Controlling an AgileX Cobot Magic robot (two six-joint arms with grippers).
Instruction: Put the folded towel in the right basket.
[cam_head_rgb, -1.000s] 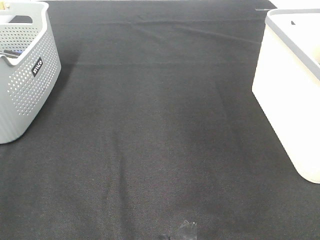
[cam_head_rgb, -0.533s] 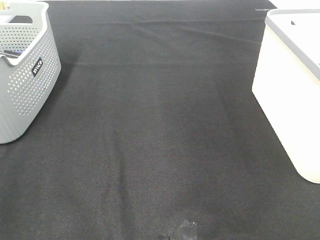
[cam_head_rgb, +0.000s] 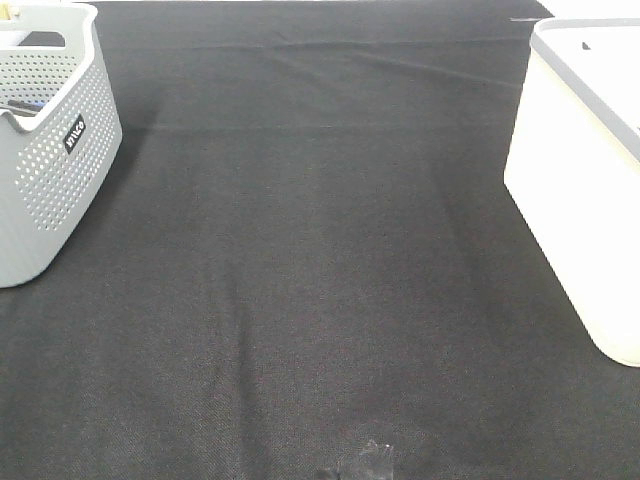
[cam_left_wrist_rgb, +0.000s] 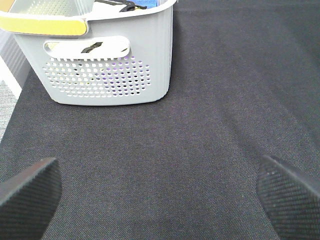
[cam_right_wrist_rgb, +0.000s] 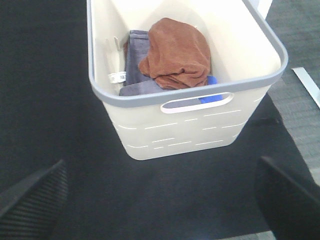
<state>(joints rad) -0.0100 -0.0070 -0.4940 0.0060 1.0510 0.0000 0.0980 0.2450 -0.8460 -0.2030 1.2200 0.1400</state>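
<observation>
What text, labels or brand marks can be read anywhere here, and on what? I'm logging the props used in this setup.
Small dark label with white lettering on the wall of the grey perforated basket: a short brand word, too small and tilted to read for sure.
White tag on the grey-purple cloth inside the white basket: print too small to read.
No other text visible.

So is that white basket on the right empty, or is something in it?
Not empty. The right wrist view shows the white basket holding a rumpled brown towel on top of a purple-grey cloth, with something blue beside them.
</observation>
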